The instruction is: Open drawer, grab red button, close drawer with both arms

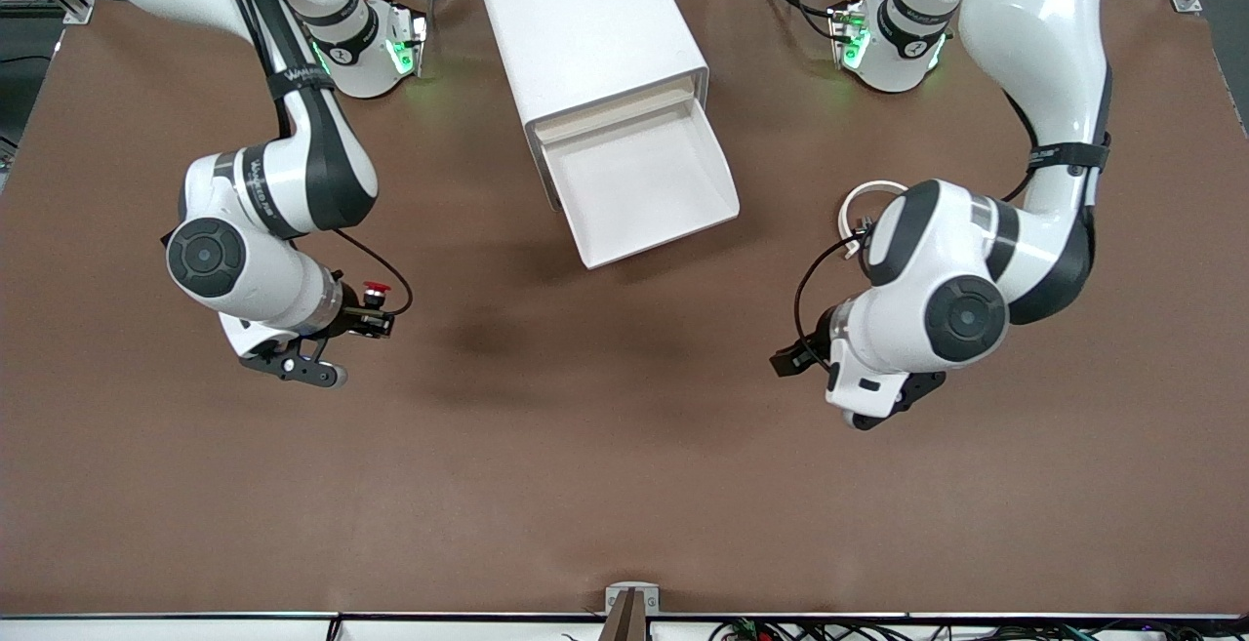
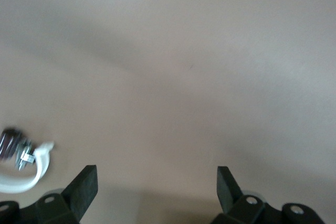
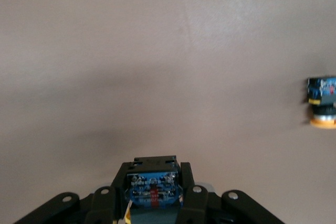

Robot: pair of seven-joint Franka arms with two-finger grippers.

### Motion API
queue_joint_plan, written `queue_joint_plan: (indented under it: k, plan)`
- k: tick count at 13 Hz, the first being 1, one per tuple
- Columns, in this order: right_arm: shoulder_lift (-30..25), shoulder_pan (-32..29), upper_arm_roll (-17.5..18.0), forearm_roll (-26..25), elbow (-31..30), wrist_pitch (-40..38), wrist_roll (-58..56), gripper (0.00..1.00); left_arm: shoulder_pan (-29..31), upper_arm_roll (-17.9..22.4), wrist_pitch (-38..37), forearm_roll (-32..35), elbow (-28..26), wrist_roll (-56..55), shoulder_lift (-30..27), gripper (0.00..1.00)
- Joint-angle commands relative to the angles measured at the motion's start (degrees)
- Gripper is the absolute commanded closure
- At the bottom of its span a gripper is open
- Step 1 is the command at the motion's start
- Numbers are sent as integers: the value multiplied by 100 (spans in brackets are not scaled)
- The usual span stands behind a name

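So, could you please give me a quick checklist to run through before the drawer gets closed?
1. Button secured in right gripper: ok, the fingers are shut on it above the table.
2. Drawer ready to push: ok, it stands pulled out of the white cabinet.
3. Drawer tray free of things: ok, nothing shows inside.
4. Left gripper free: ok, open and holding nothing, over the table toward the left arm's end.
5. Orange-capped button out of the path: cannot tell, seen only in the right wrist view.
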Motion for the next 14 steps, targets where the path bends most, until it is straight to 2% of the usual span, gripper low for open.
queue_joint_plan:
  k: [1, 5, 8, 10, 12, 14]
  plan:
    - [-219, -375, 108, -85, -589, 577, -389, 100, -12, -14, 271, 140, -144, -9, -40, 0]
    - [-245, -684, 108, -85, -1424, 1710, -803, 100, 68, 29, 192, 174, -170, 52, -215, 0]
    - [-228, -807, 108, -85, -1776, 2160, -803, 100, 51, 29, 147, 209, -275, 69, -277, 0]
    - [-201, -859, 108, -85, -1978, 2511, -803, 100, -46, -14, 558, 218, -800, -27, -452, 0]
    - [-114, -991, 108, -85, -2049, 2775, -821, 100, -379, -14, 1453, 227, -1766, -298, -794, 0]
    - [-9, -1149, 108, -85, -2049, 2837, -1083, 100, -590, -23, 1738, 227, -2216, -484, -997, 0]
